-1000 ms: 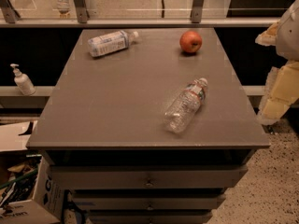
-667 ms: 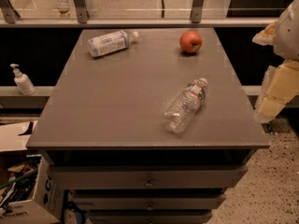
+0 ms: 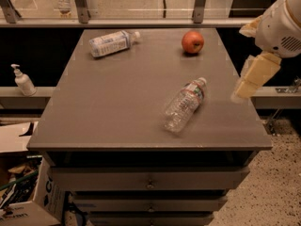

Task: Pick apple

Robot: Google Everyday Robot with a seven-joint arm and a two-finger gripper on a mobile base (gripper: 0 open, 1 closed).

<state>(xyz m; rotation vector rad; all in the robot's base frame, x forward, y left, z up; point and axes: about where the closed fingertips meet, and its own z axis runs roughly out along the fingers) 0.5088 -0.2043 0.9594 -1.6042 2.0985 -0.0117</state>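
While gripper (image 3: pixel 251 78) is held off 3 o'clock edge of table (image 3: pixel 117 121), grip state not discernible, apple (image 3: pixel 193 42) is seen at 1 o'clock on tabletop; water bottle (image 3: pixel 185 104) laid near centre, label print unreadable.

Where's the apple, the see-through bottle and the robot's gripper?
apple (image 3: pixel 193 42), camera view, middle of its red skin.
see-through bottle (image 3: pixel 181 108), camera view, middle of its clear body.
gripper (image 3: pixel 249 81), camera view, cream end, out to the right of the see-through bottle.
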